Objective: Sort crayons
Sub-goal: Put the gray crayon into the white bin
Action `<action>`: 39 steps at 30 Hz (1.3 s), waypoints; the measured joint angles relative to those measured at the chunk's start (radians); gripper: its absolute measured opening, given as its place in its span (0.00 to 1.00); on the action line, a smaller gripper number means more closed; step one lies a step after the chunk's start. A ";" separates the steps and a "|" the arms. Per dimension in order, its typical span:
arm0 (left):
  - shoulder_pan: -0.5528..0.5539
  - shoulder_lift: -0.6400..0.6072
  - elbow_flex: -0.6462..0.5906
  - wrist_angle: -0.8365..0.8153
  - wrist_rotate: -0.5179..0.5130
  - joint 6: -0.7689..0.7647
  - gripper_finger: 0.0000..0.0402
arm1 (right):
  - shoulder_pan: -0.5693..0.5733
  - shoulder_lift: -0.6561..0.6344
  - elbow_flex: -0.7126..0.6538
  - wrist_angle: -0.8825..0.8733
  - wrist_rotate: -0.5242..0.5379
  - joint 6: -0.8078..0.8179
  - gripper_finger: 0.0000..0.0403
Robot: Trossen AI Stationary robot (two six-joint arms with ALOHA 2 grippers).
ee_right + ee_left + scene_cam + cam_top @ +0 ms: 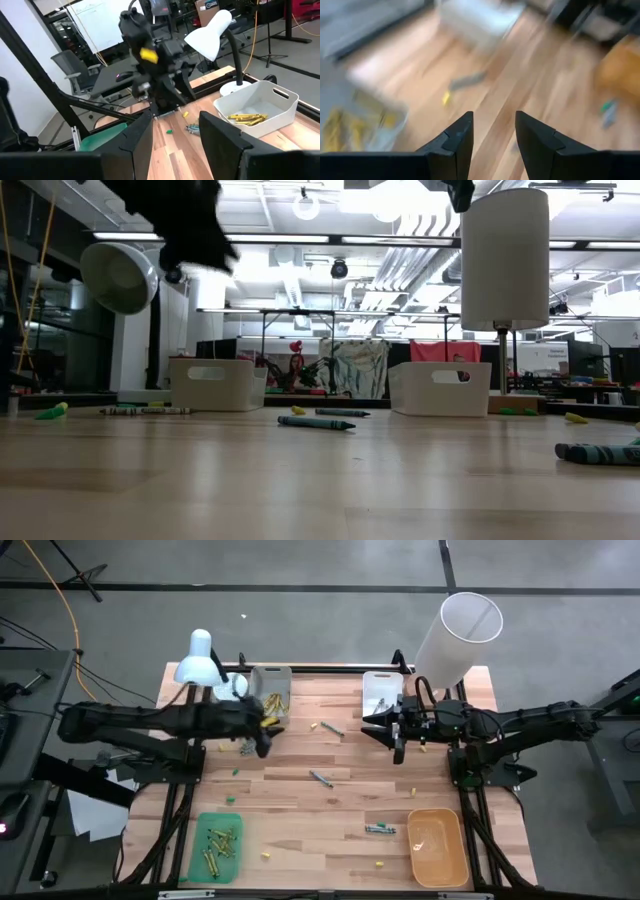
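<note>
my left gripper (264,737) hangs above the table just at the 6 o'clock side of the grey bin (270,692) that sits toward 11 o'clock on the wooden table (300,810). its fingers (455,145) stand apart with bare wood showing through the gap in the left wrist view; i see nothing between them there. in the right wrist view a yellow piece (149,55) shows against this arm's head, and i cannot tell whether it is gripped or part of the arm.

my right gripper (398,746) hovers toward 1 o'clock, just at the 6 o'clock side of the white bin (380,692). its fingers (222,132) are parted and carry nothing.

crayons: yellow crayons (276,704) lie inside the grey bin. green and yellow crayons (222,845) lie in the green tray (200,865) at 7 o'clock. the orange tray (440,858) at 5 o'clock holds nothing i can make out. loose on the wood: one dark crayon (320,778) near the centre, one grey crayon (331,728) with a yellow piece (313,725) toward 12 o'clock, a teal pair (380,829) just beside the orange tray, and yellow bits near 6 o'clock.

a white desk lamp (200,660) stands at 10 o'clock and a white cylinder (455,635) at 1 o'clock.
</note>
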 joint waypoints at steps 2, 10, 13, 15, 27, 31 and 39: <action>0.000 0.071 0.042 -0.124 0.000 -0.040 0.33 | 0.000 0.003 0.000 -0.008 0.015 0.000 0.38; -0.010 0.293 0.043 -0.271 0.013 -0.172 0.33 | 0.000 0.033 0.000 -0.015 0.052 0.000 0.38; 0.000 0.364 0.043 -0.267 0.013 -0.161 0.33 | 0.000 0.049 0.000 -0.013 0.052 0.000 0.38; 0.013 0.410 0.043 -0.269 0.014 -0.148 0.33 | 0.000 0.061 0.000 -0.011 0.052 0.001 0.38; 0.119 0.572 0.043 -0.275 0.032 -0.087 0.33 | 0.000 0.094 0.000 -0.017 0.052 0.064 0.38; 0.126 0.609 0.043 -0.266 0.021 -0.076 0.33 | 0.000 0.094 0.000 -0.019 0.052 0.064 0.38; 0.118 0.639 0.047 -0.246 0.036 -0.060 0.33 | 0.000 0.094 0.000 -0.012 0.052 0.064 0.38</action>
